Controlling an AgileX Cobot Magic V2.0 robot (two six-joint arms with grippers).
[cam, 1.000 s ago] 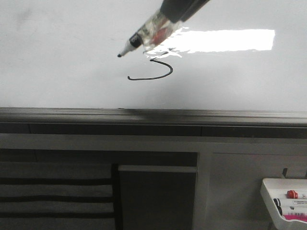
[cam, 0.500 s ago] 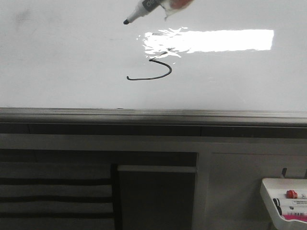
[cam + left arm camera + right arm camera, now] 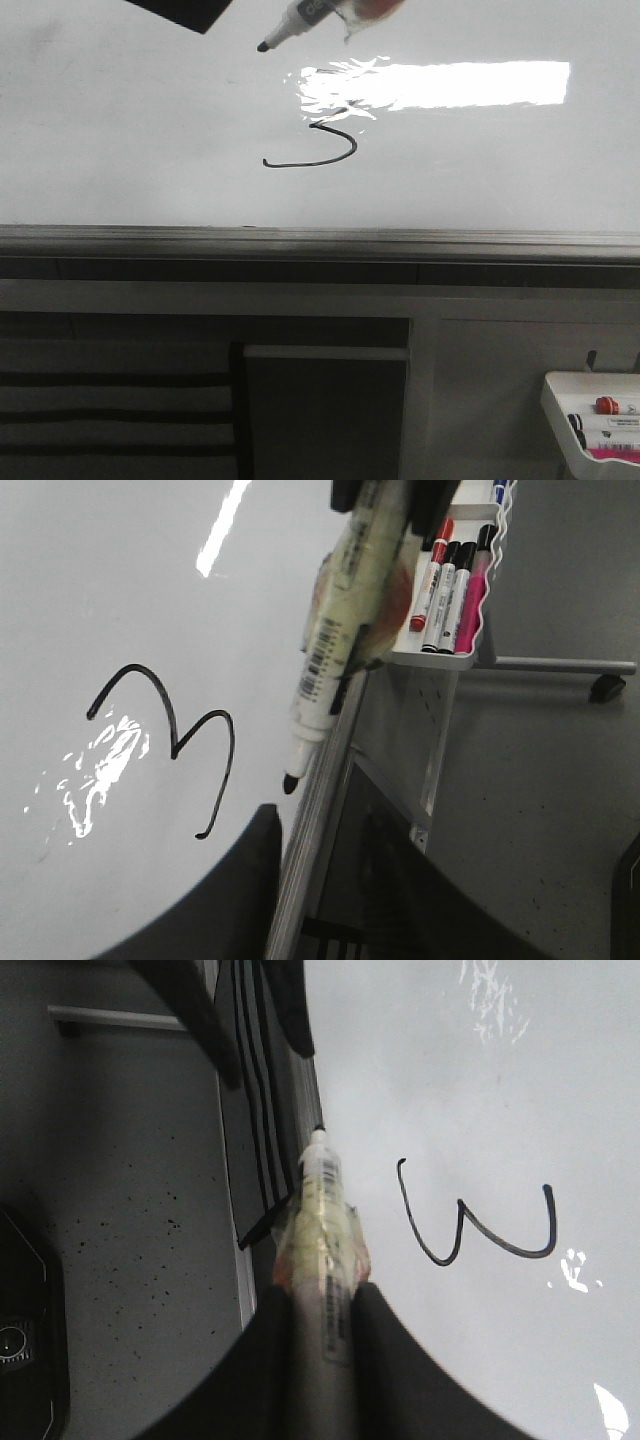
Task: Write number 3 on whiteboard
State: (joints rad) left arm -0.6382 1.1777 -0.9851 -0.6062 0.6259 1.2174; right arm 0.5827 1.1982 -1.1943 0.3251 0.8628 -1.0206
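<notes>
Right gripper (image 3: 322,1305) grips marker (image 3: 320,1220); wrist views reveal whole number 3 (image 3: 165,742).

1. I see the whiteboard (image 3: 120,150) as glossy white with a bright white rectangular glare, edged by a grey rail
2. The number 3 (image 3: 170,735) is a thin black stroke
3. The marker (image 3: 335,650) has a white barrel, a black tip and a barcode print
4. The small tray (image 3: 440,658) is white, holding red, black and pink markers
5. I read the right gripper (image 3: 320,1345) as dark, nearly black
</notes>
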